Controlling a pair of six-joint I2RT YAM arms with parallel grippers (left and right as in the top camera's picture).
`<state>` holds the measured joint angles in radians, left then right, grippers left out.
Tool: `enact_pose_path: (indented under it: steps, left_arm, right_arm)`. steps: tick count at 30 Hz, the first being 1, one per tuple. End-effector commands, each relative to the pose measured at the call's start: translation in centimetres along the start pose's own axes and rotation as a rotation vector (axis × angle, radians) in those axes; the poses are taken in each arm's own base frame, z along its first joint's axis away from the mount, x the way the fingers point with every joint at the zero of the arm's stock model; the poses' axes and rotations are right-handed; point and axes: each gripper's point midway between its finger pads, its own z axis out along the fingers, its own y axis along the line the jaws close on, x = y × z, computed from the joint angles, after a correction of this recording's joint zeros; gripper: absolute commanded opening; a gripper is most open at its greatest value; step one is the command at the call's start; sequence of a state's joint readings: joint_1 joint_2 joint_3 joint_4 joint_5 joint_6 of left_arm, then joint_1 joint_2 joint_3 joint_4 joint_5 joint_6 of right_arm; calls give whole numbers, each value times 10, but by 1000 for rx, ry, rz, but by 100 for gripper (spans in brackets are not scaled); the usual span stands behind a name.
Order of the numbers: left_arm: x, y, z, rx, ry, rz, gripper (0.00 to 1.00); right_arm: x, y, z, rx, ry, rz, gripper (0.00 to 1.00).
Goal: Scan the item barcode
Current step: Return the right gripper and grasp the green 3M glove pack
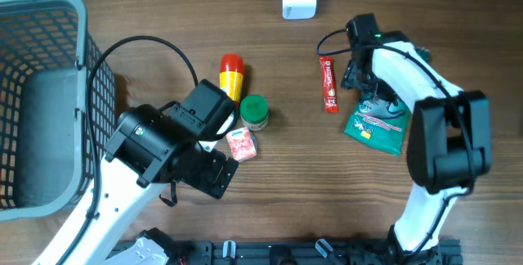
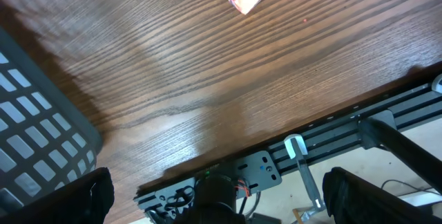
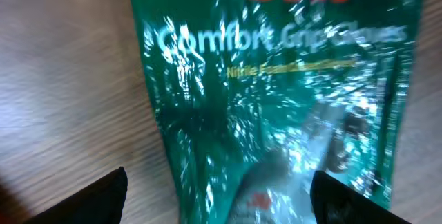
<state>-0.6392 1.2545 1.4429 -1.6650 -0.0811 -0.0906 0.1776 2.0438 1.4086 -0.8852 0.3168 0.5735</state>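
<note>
Near the right edge of the worktop, a green glove packet lies flat beneath the right gripper, whose jaws stand apart over it with nothing gripped yet. The left gripper hangs wide open and empty over bare wood. Glossy and crinkled, the packet looks light, limp and slippery, so I would pinch it firmly across its narrow width or along a sealed edge, expecting it to sag once lifted.

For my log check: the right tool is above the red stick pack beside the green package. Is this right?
No. The right tool is above the green package, not the red stick pack beside it; the right wrist view shows this.
</note>
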Motion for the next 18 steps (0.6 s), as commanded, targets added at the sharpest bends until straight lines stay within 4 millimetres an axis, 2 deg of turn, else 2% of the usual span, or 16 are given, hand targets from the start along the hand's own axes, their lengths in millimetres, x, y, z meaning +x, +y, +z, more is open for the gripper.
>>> enact_pose_path:
  steps: [1,3,4,7,9,10,11,14,15,18]
  left_arm:
    - [1,0,-2,6,-7,-10,100]
    - [1,0,-2,6,-7,-10,100]
    - [1,0,-2,6,-7,-10,100]
    - [1,0,-2,6,-7,-10,100]
    - [1,0,-2,6,-7,-10,100]
    - [1,0,-2,6,-7,-10,100]
    - [1,0,-2,6,-7,-10,100]
    - [1,0,-2,6,-7,-10,100]
    - [1,0,-2,6,-7,-10,100]
    - [1,0,-2,6,-7,-10,100]
  right_arm:
    - [18,-7,37,53,99,-46,82]
    - [29,-7,53,28,170,-68,67]
    - [39,-6,63,-3,231,-71,50]
    - [67,1,76,-116,374,-76,5]
    - [79,13,74,-219,434,-76,4]
    - [80,33,60,-361,457,-132,4]
    - [78,43,46,-448,463,-156,5]
    - [66,74,-17,-756,413,-246,4]
    - [59,84,-54,-904,358,-295,5]
    - [43,87,-129,-1110,208,-358,5]
